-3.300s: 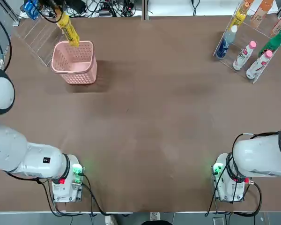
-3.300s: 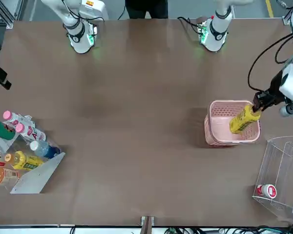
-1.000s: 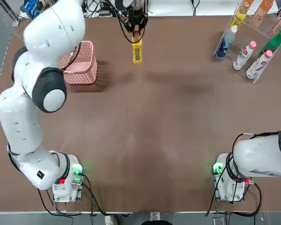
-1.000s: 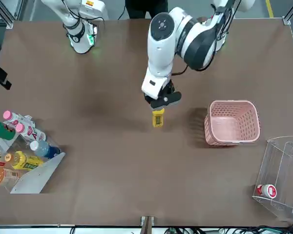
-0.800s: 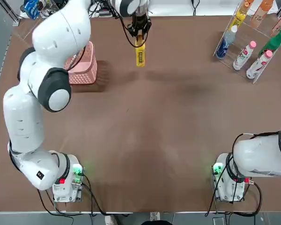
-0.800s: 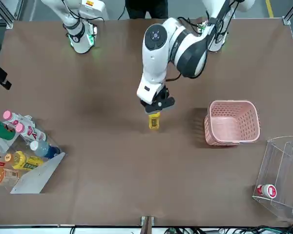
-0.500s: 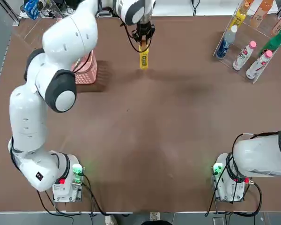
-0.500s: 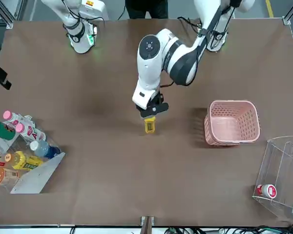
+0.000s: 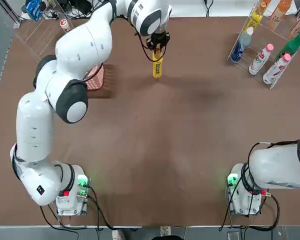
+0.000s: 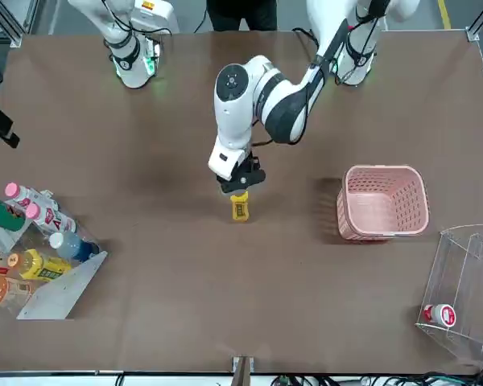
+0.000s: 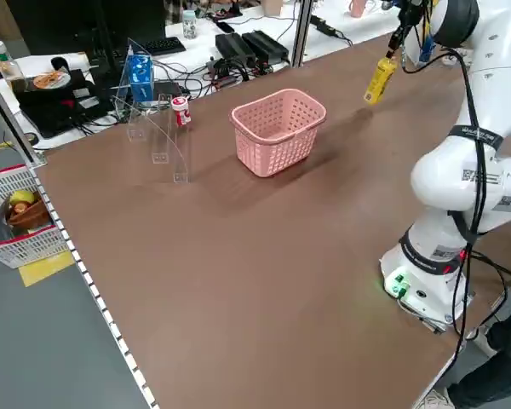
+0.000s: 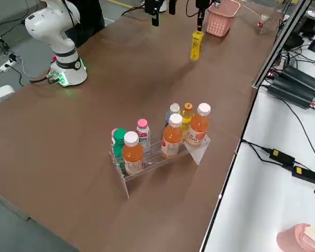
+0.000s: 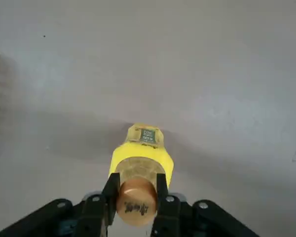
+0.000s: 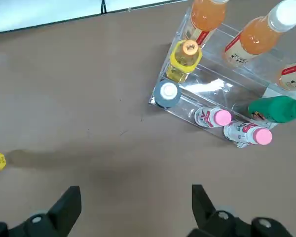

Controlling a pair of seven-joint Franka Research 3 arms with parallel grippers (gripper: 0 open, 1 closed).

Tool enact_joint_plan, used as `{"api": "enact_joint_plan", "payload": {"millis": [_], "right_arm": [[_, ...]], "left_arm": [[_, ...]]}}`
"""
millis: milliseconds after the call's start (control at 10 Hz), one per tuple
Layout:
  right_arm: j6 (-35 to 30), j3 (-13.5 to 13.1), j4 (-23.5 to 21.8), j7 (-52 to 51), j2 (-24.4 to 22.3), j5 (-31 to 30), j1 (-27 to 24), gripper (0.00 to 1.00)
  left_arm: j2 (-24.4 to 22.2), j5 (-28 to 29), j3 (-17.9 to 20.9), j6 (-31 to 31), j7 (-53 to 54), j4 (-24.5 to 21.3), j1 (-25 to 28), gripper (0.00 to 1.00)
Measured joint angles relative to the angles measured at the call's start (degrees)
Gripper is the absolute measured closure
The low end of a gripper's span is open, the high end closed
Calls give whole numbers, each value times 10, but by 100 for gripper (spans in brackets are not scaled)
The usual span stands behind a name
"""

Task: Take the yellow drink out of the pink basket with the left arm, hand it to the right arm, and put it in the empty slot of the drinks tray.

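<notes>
The yellow drink [image 9: 157,65] hangs upright above the table's far middle, with my left gripper [image 9: 158,46] shut on its orange-capped neck. In the left wrist view both fingers [image 13: 110,194] press on the neck just under the cap [image 13: 136,203]. The bottle [image 10: 240,207] is well clear of the pink basket [image 10: 383,201], which stands on the left side and is partly hidden by the left arm in the top view. The drinks tray [image 9: 236,46] with several bottles is at the far right. My right gripper [image 14: 135,213] hovers high over the table, open and holding nothing, with the tray [image 14: 213,87] in its view.
A clear acrylic stand [image 10: 467,289] with a small red-and-white bottle sits beyond the basket at the far left corner. Cables and boxes lie past the table's far edge. The arm bases [image 9: 70,192] stand at the near edge.
The left arm lifted the yellow drink out of the basket and carried it to the right; over the last second it slid a little further right. The right arm's base has not moved.
</notes>
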Motion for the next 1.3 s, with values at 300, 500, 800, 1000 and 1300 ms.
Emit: {"api": "enact_joint_plan", "payload": {"millis": [300,500,800,1000,1300], "right_arm": [[-1,3,0,0,0,0,10,1],[-2,4,0,0,0,0,15,1],[-10,4,0,0,0,0,21,1],[-30,4,0,0,0,-2,26,1],[-68,2,-1,0,1,-24,26,1]], "left_arm": [[14,0,25,17,-10,0,-24,66],[21,0,29,36,-12,0,-25,66],[26,0,31,46,-13,0,-24,66],[28,0,31,47,-13,0,-24,66],[28,0,32,49,-13,7,-23,49]]}}
